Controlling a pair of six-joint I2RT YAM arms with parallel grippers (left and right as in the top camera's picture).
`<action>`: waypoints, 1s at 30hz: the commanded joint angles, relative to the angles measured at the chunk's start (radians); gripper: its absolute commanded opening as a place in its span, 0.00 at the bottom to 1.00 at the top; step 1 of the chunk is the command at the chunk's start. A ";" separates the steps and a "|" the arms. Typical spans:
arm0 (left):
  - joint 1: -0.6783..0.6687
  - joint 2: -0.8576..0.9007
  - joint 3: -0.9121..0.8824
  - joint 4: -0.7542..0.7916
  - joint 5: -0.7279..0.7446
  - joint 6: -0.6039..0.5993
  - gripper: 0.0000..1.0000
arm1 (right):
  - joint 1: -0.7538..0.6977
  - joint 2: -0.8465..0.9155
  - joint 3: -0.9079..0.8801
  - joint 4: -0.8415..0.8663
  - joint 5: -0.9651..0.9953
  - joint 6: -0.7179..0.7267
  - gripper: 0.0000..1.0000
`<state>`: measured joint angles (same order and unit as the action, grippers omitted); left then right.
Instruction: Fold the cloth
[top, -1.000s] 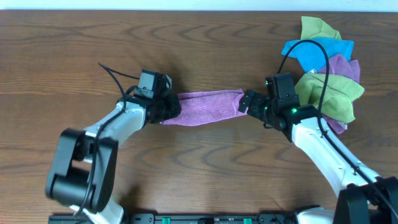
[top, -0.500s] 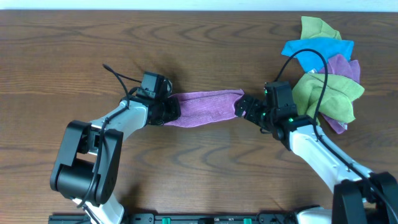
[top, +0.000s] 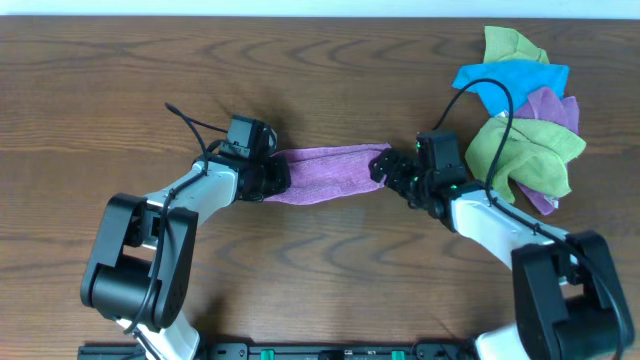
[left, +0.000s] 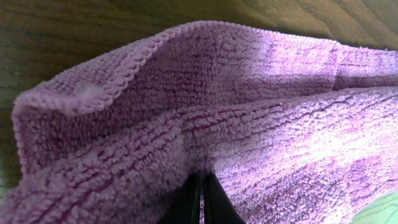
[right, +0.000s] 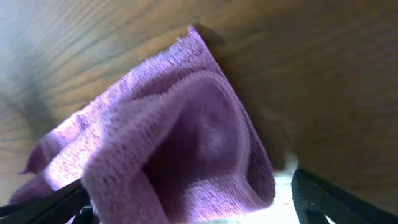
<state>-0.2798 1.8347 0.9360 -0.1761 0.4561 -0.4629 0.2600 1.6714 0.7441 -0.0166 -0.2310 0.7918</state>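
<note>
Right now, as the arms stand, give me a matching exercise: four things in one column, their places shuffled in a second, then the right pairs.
Things
1. the cloth
2. left gripper
3. right gripper
4. blue cloth

Places
A. at the lilac cloth's right end
B. in the bunched pile at the far right
C. lying between the two grippers
D. at the lilac cloth's left end

Pairs: 1-C, 2-D, 3-A, 4-B
</note>
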 joint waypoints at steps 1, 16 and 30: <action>-0.002 0.017 0.015 -0.002 -0.026 0.022 0.06 | 0.003 0.037 -0.005 0.028 -0.010 0.045 0.93; -0.002 0.016 0.015 -0.003 -0.018 0.021 0.06 | 0.049 0.088 -0.005 0.216 -0.009 -0.016 0.06; -0.001 0.016 0.016 -0.003 -0.013 0.021 0.06 | 0.107 -0.094 0.033 0.203 0.000 -0.122 0.01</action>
<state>-0.2825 1.8347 0.9375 -0.1753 0.4610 -0.4629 0.3435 1.5867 0.7486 0.1905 -0.2539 0.7139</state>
